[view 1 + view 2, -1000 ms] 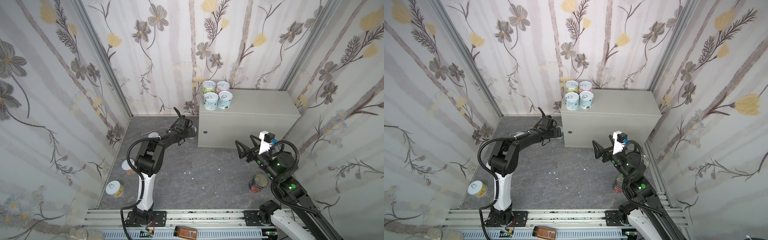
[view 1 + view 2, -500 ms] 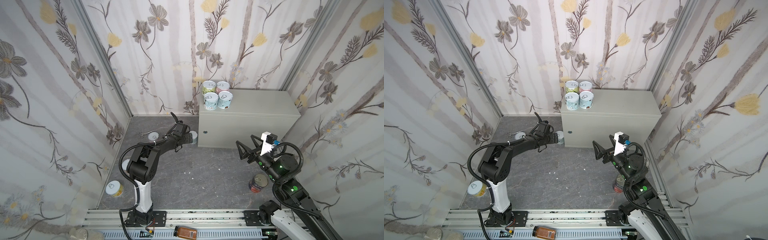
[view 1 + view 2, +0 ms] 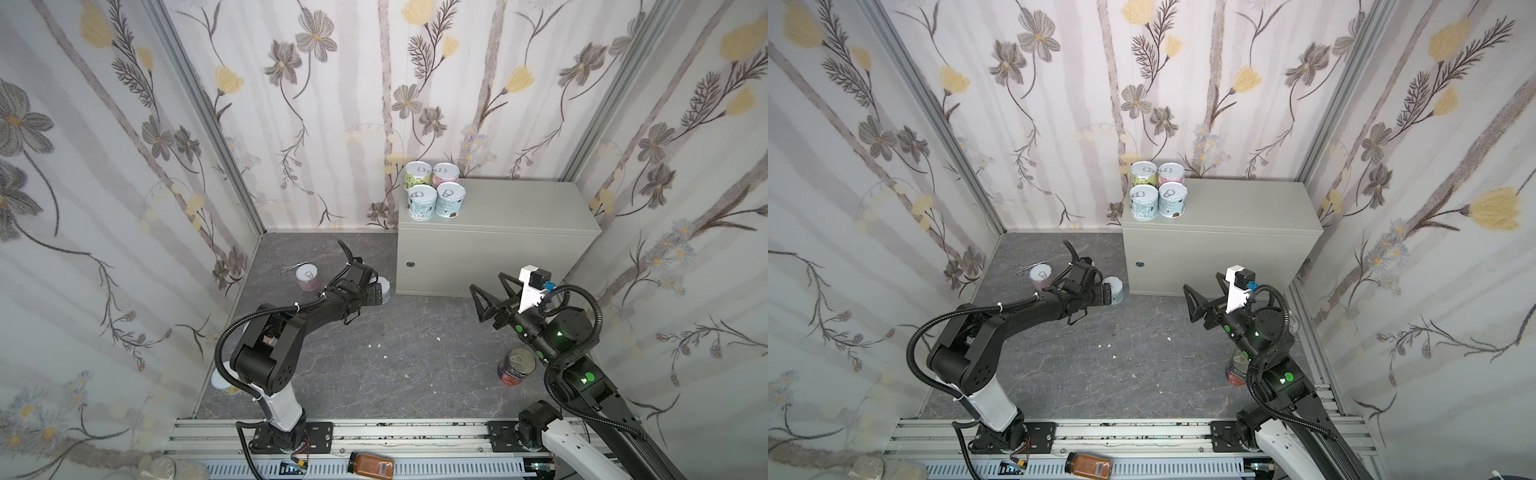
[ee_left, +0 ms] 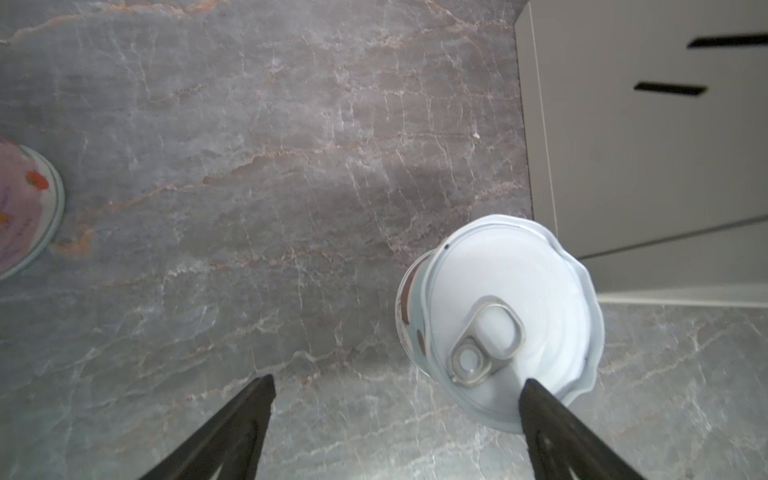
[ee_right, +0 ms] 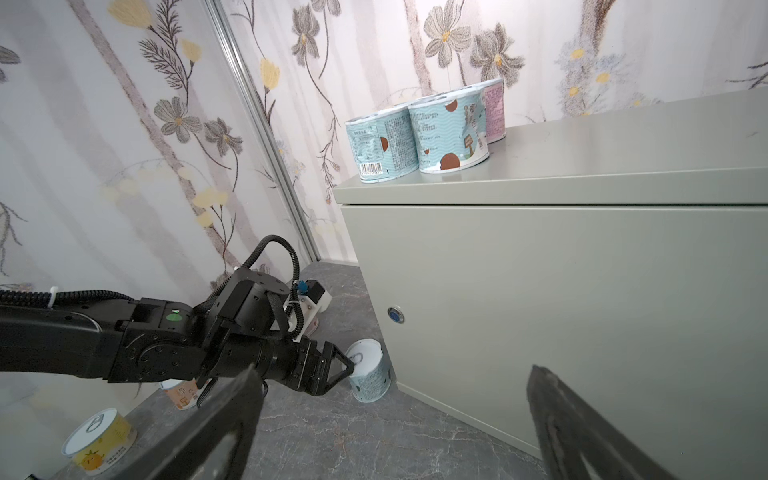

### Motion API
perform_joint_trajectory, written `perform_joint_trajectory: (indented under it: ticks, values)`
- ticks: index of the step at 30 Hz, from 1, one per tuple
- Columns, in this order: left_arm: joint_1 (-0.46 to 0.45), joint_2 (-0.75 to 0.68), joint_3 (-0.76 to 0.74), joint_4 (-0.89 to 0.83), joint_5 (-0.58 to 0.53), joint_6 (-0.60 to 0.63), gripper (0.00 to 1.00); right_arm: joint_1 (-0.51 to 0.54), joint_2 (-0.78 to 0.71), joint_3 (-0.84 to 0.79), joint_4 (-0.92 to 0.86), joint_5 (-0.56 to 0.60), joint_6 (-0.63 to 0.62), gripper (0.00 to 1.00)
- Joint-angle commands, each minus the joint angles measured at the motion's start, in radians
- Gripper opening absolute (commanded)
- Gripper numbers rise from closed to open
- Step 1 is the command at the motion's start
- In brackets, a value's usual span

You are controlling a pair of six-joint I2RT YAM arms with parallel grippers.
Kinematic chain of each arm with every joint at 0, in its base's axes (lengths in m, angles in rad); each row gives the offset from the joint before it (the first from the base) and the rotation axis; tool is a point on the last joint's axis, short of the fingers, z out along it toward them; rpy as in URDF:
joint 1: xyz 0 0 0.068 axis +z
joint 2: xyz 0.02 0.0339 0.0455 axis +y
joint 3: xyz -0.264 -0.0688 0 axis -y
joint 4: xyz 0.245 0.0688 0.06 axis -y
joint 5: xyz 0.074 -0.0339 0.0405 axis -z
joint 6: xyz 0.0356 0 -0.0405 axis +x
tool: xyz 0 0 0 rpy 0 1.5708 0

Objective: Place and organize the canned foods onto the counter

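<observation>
One pale-blue tin (image 3: pixel 385 289) stood upright on the floor (image 3: pixel 374 374), mid-frame, just beside the foot of the counter (image 3: pixel 519 208). Not lifted. At it was the left gripper (image 4: pixel 397 380), jaws wide apart, gripping nothing. The wrist view put the tin against one finger (image 4: pixel 548 411), tip over the lid's rim, not between the two.

Change over the last second: the left arm folded lower, its elbow dropping toward the lower left of the frame. The claw sank lower in the frame, down to tin height. The jaws narrowed a hair, no more. Right of centre, the right gripper (image 3: pixel 486 281) barely moved, jaws fully spread and empty.

Reading: the open claw dragging the tin along the floor toward the front, not yet a grasp. The claw looked offset. Closing as it stood would likely drag the tin away from the counter rather than take it.

Further out:
- The four tins (image 3: pixel 449 199) sat bunched at the left end of the counter top.
- Left of the claw was a pink tin (image 3: pixel 308 277), with scissors (image 3: pixel 291 268) beside it.
- Lower right, by the right arm, stood the tomato tin (image 3: pixel 517 368).
- The yellow tin (image 5: pixel 99 440) was now half hidden behind the left arm in the top views.

Most of the job looked still ahead.
</observation>
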Motion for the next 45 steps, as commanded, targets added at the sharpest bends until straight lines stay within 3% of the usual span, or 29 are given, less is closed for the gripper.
perform_joint_trajectory:
  ticks: [1, 11, 26, 36, 45]
  values:
    - [-0.025, -0.048, -0.049, -0.027, -0.012, -0.028, 0.93, 0.006, 0.003, -0.014, 0.017, -0.015, 0.026, 1.00]
    - [-0.174, -0.132, -0.109, -0.024, -0.031, -0.072, 0.93, 0.031, -0.045, -0.070, 0.004, -0.003, 0.053, 1.00]
    - [-0.370, -0.045, -0.011, -0.004, -0.060, -0.146, 0.93, 0.034, -0.154, -0.113, -0.071, 0.031, 0.061, 1.00]
    - [-0.317, -0.218, -0.110, -0.009, -0.141, -0.125, 1.00, 0.034, -0.175, -0.116, -0.097, 0.027, 0.051, 1.00]
    - [-0.165, -0.316, -0.174, 0.064, -0.054, -0.012, 1.00, 0.036, -0.155, -0.119, -0.069, -0.003, 0.067, 1.00]
